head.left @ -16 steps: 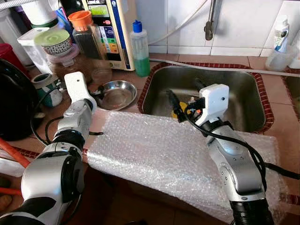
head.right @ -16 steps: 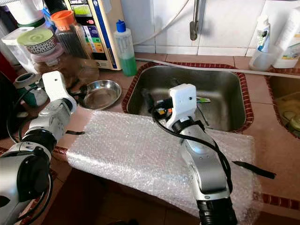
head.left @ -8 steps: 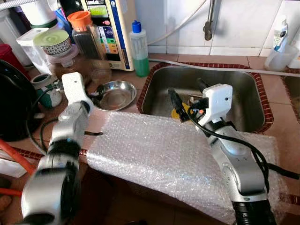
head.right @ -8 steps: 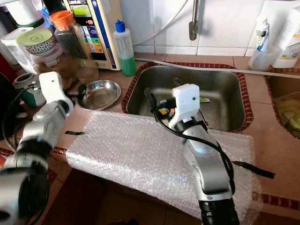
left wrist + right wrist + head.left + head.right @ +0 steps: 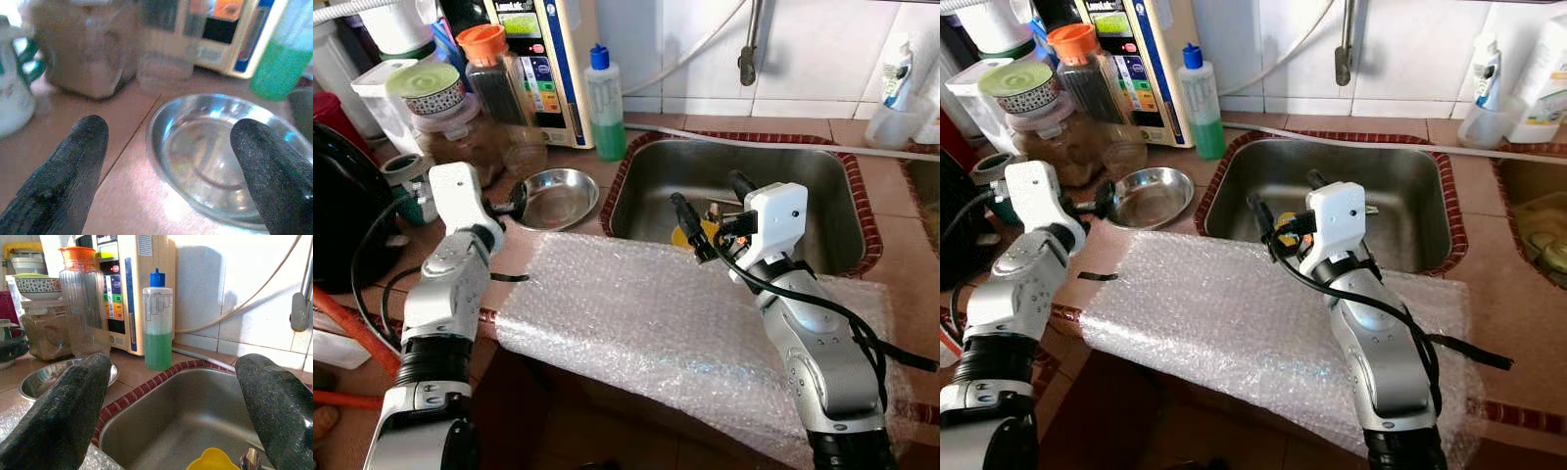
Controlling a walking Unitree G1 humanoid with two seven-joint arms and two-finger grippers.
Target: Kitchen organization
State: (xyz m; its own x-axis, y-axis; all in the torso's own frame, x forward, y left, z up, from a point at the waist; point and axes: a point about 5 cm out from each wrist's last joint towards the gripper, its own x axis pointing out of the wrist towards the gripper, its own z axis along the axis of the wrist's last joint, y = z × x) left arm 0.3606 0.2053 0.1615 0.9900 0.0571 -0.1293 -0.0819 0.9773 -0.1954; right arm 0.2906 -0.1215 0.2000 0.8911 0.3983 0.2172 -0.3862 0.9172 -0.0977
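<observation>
Left eye view: the left arm is bent at the elbow and reaches forward over the counter, its left gripper (image 5: 166, 161) held low with both fingers (image 5: 63, 176) spread wide apart and holding nothing. One steel bowl (image 5: 553, 196) sits directly ahead of this gripper, its rim lying between the fingertips in the left wrist view. Beyond the bowl stand one clear glass (image 5: 164, 54), one brown jar (image 5: 83, 49) and one bottle of green liquid (image 5: 605, 103); one white mug with a green handle (image 5: 12, 98) stands off to one side of the fingers. The right arm extends forward across one sheet of bubble wrap (image 5: 656, 323), which lies flat on the counter edge beneath it. The right gripper (image 5: 176, 401) is raised above the near rim of one steel sink (image 5: 803, 186), fingers (image 5: 58, 411) well apart and empty. One yellow object (image 5: 212, 460) lies in the sink just below and ahead of this gripper. One tall jar with an orange lid (image 5: 83, 298) and one white appliance with a display (image 5: 132, 289) stand farther ahead.
</observation>
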